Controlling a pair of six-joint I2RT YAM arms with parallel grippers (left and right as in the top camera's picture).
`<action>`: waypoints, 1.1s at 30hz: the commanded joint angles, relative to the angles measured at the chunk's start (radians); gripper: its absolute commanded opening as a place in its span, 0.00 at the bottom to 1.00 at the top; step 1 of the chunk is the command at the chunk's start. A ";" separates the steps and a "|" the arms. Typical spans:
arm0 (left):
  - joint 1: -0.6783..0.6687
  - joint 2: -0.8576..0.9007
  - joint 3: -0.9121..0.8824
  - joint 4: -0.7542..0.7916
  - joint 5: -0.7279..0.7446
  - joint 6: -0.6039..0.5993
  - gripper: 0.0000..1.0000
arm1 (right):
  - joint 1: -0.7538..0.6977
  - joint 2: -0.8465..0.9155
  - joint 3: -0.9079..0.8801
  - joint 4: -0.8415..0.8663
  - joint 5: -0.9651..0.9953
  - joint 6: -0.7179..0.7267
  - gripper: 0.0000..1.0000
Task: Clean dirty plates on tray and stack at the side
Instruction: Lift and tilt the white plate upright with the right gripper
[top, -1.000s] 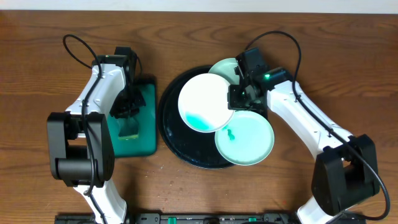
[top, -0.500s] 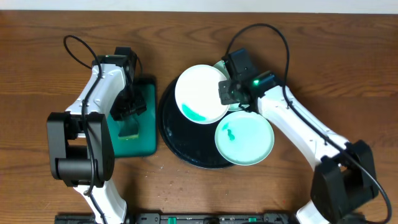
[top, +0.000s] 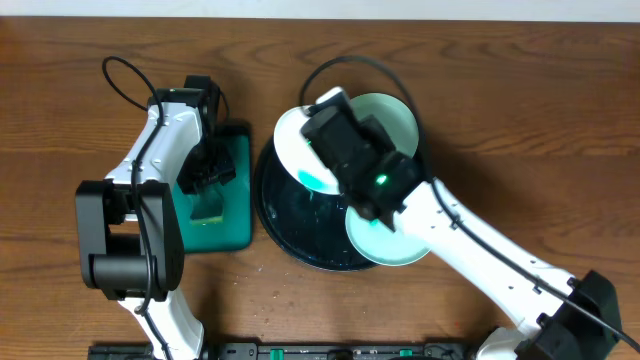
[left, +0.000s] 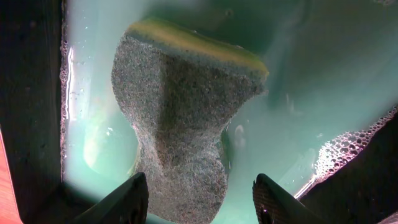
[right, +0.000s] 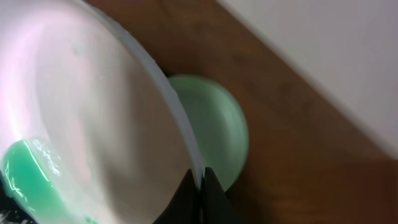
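My right gripper (right: 201, 183) is shut on the rim of the white plate (right: 93, 118), which carries a teal smear (right: 25, 169). From overhead the white plate (top: 291, 150) hangs tilted above the black tray (top: 285, 225), partly hidden by my raised right wrist. One mint plate (top: 392, 115) lies at the tray's back, and another (top: 378, 243) at its front right under the arm. My left gripper (left: 199, 200) stands open over a grey-and-yellow sponge (left: 180, 118) lying in soapy water. Its right finger is apart from the sponge.
The green rectangular sponge tray (top: 238, 205) sits left of the black tray, with foam along its wall (left: 345, 146). Bare wooden table (top: 520, 110) extends to the right and behind. Cables loop above both arms.
The right arm has lifted the white plate up and leftward off the other plates, uncovering the back mint plate. The left arm has stayed over the sponge tray.
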 joint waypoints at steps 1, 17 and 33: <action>0.003 0.002 -0.006 -0.006 -0.004 0.006 0.56 | 0.070 -0.008 0.016 0.049 0.236 -0.167 0.01; 0.003 0.002 -0.006 -0.006 -0.004 0.006 0.56 | 0.176 -0.008 0.016 0.154 0.481 -0.443 0.01; 0.003 0.002 -0.006 -0.007 -0.004 0.006 0.56 | 0.248 -0.008 0.016 0.221 0.564 -0.572 0.01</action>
